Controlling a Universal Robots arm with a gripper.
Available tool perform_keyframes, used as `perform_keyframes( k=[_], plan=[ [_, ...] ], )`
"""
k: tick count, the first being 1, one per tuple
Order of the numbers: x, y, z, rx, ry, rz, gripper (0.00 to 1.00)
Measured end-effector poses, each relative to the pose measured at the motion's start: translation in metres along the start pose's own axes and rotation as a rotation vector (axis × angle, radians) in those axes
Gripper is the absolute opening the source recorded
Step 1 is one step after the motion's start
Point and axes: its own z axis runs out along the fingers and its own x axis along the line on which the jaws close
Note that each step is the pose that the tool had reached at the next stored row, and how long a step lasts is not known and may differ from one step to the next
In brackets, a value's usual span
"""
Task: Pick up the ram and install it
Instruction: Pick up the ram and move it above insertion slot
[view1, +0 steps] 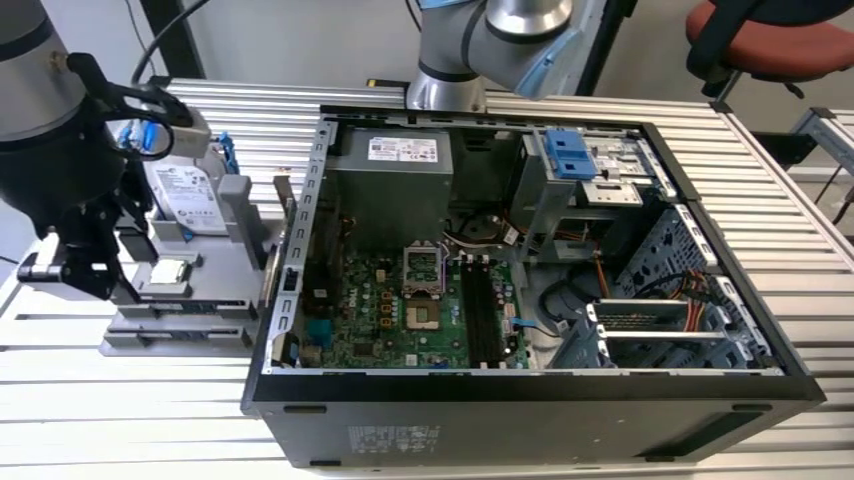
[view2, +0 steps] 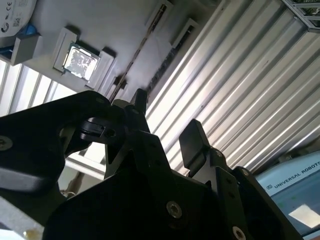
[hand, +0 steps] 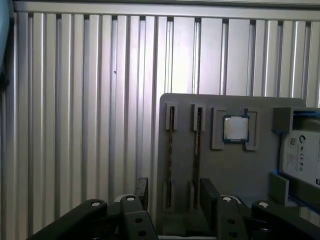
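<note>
Two ram sticks stand on edge in slots of a grey holder (hand: 250, 170): one ram (hand: 171, 145) and a second one (hand: 198, 145) beside it. In the second wrist view a ram (view2: 142, 47) shows as a thin dark line. My gripper (hand: 175, 192) hovers above the near end of these slots, open and holding nothing. One stick lines up with the gap between the fingers (hand: 209, 192), and the other lies close to one finger. In the exterior view the gripper (view1: 94, 280) hangs over the holder (view1: 180, 330) at the left of the computer case (view1: 534, 390).
The holder also carries a square silver processor (hand: 235, 128) and a hard drive (view1: 180, 195) in a blue bracket. The open case shows a green motherboard (view1: 380, 315) with long black memory slots (view1: 483, 310). Everything stands on a ribbed aluminium table (view1: 134, 420).
</note>
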Motion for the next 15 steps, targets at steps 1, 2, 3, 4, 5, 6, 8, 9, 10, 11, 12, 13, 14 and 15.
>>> perform_keyframes(
  k=[1,2,3,4,5,6,8,9,10,11,12,13,14,15],
  plan=[
    [0.0,0.0,0.0012,0.0,0.0001,0.0,1.0],
    [0.0,-0.0001,0.0026,0.0,0.0001,0.0,1.0],
    [0.0,-0.0001,0.0038,0.0,0.0,0.0,1.0],
    [0.0,-0.0001,0.005,0.0001,0.0,0.0,1.0],
    [0.0,-0.0001,0.0062,0.0,0.0001,0.0,1.0],
    [0.0,-0.0002,0.0075,0.0,0.0001,0.0,1.0],
    [0.0,-0.0002,0.0101,0.0001,0.0001,0.0,1.0],
    [0.0,-0.0003,0.0114,0.0001,0.0001,0.0,1.0],
    [0.0,-0.0003,0.0128,0.0001,0.0002,0.0,1.0],
    [0.0,-0.0003,0.0144,0.0,0.0002,0.0,1.0],
    [0.0,-0.0004,0.0158,0.0001,0.0002,0.0,1.0],
    [0.0,-0.0004,0.0177,0.0,0.0002,0.0,1.0],
    [0.0,-0.0004,0.0196,0.0,0.0004,0.0,1.0],
    [-0.0003,-0.0005,0.0255,-0.0002,0.005,0.0,1.0]
  ],
)
